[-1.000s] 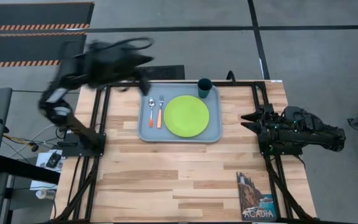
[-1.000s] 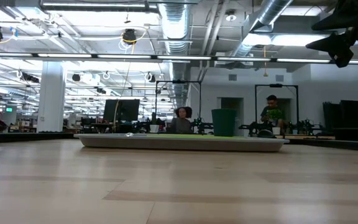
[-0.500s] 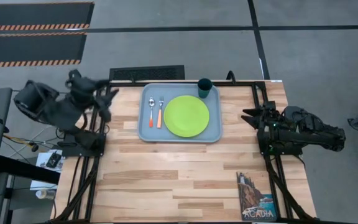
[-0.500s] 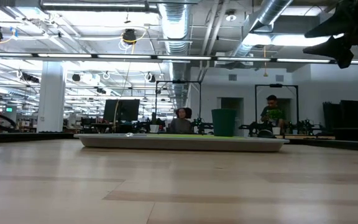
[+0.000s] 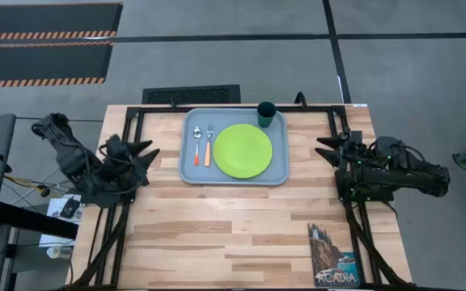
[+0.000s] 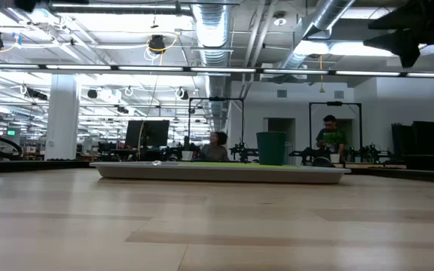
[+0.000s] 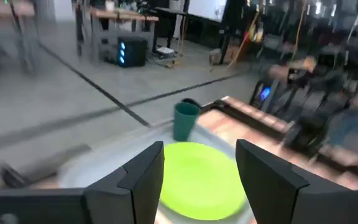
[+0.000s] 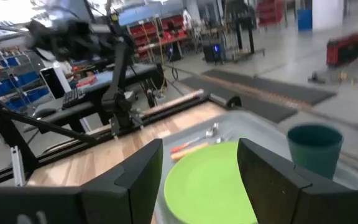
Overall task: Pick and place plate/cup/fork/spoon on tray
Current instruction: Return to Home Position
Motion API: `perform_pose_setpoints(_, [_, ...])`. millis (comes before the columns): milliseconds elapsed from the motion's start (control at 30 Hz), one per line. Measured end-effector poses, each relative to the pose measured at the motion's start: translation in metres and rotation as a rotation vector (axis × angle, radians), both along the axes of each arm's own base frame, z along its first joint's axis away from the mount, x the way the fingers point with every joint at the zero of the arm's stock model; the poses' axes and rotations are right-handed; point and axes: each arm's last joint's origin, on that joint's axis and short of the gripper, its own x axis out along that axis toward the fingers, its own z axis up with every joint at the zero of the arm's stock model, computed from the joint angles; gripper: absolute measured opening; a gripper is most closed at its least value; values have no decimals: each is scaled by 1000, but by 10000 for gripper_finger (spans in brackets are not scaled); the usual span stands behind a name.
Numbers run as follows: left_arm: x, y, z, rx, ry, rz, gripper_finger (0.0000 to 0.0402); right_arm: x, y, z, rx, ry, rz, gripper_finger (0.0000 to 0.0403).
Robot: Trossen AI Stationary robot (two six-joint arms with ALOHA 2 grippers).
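The pale blue-grey tray (image 5: 280,174) lies at the table's far middle. On it lie the lime-green plate (image 5: 243,151), the spoon (image 5: 196,144) and the fork (image 5: 209,144) side by side left of the plate, and the dark teal cup (image 5: 266,113) standing in the far right corner. My left gripper (image 5: 148,153) is open and empty at the table's left edge, pointing toward the tray. My right gripper (image 5: 324,151) is open and empty at the right edge, also facing the tray. The plate (image 7: 201,180) and cup (image 7: 185,121) show in the left wrist view.
A colourful picture book (image 5: 332,255) lies at the table's near right corner. Black frame rails (image 5: 128,226) run along both table sides. People sit in the room beyond the table (image 6: 330,135).
My left arm has swung back from over the tray's far left corner toward the table's left edge and come down, now still raised and pointing at the tray. My right arm has kept its place. The tableware on the tray has not moved.
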Motion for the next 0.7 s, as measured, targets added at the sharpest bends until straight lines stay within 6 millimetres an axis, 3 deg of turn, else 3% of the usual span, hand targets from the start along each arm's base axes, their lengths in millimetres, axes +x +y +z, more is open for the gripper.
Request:
perform_pose_setpoints(200, [-1, 0, -47, -289, -99, -46, 188, 0, 0, 11, -135, -68, 2, 233])
perform_pose_setpoints(400, [2, -6, -63, -515, -82, -101, 188, -1, 1, 16, -231, -99, 14, 233])
perform_pose_setpoints(600, [5, -12, -68, -576, 13, -154, 188, 5, 0, 7, -218, -95, 19, 233])
perform_pose_setpoints(700, [14, -19, -69, -410, 3, -137, 188, 12, -1, -3, -218, -91, 18, 233])
